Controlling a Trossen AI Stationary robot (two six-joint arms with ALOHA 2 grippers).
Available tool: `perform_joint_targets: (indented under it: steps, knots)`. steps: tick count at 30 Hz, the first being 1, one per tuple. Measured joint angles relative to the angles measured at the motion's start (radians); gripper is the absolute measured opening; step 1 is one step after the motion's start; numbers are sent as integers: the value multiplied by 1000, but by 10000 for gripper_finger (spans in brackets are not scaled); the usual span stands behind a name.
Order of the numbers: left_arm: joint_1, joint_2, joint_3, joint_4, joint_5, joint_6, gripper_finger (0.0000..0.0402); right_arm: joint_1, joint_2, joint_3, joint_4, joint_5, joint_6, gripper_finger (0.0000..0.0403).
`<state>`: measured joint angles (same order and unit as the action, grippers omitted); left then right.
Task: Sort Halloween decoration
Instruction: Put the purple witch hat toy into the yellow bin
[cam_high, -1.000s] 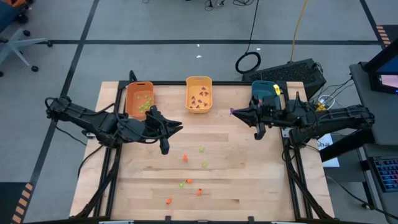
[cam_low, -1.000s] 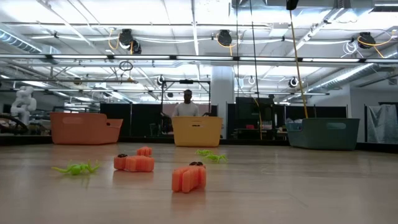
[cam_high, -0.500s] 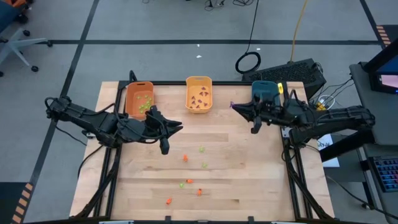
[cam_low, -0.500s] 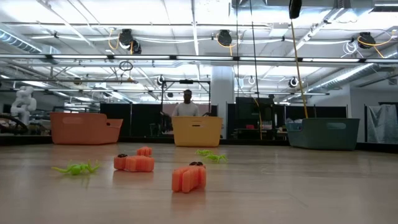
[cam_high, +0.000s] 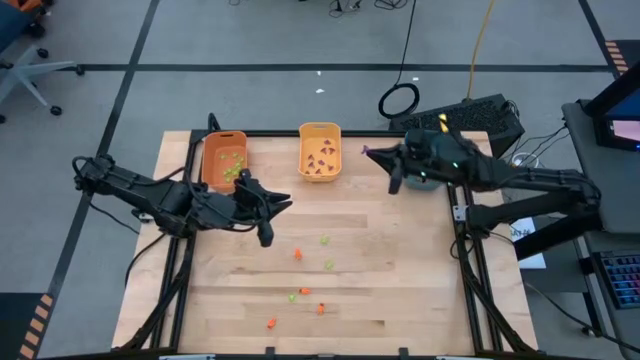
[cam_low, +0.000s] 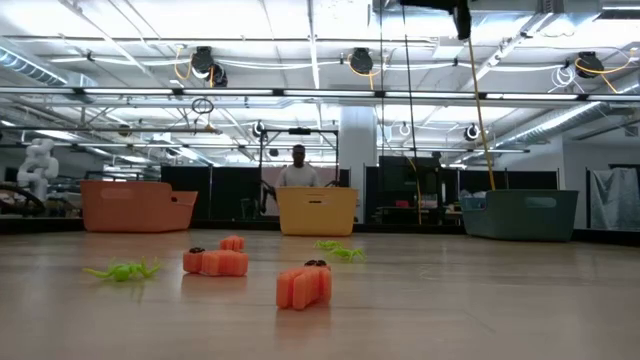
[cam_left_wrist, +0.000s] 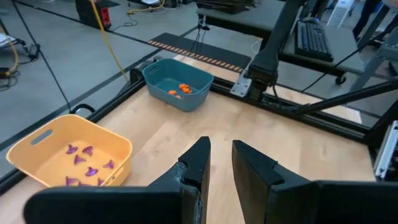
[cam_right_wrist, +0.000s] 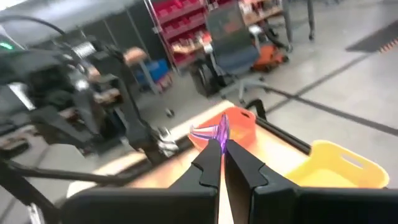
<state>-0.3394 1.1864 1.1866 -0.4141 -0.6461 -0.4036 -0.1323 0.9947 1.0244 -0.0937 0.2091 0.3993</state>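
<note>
Since a second ago the right arm has swung from beside the teal bin (cam_left_wrist: 177, 83) toward the yellow bin (cam_high: 319, 152), high over the worktop (cam_high: 380, 250); the left arm has not shifted.

Step in hand, as I judge it: carrying one purple trinket (cam_right_wrist: 213, 132) to the yellow bin, which already holds purple pieces. Next move calls for finishing the reach over that bin, then letting go.

Right tool (cam_high: 385, 166) is pressed together, pinching the purple trinket at its tips. Left tool (cam_high: 266, 236) hangs over the worktop's left half, fingers slightly apart, nothing between them.

Orange and green trinkets (cam_high: 298, 254) lie loose on the front of the worktop, unsorted.
</note>
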Motion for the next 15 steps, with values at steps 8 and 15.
perform_joint_targets:
  steps: [8, 15]
  knots:
    - [6, 6, 0, -23, -11, -2, 66, -140, 236, 270, -268, -145, -81, 0]
    - [6, 5, 0, -23, -11, -2, 66, -236, 449, 404, -376, -252, -172, 0]
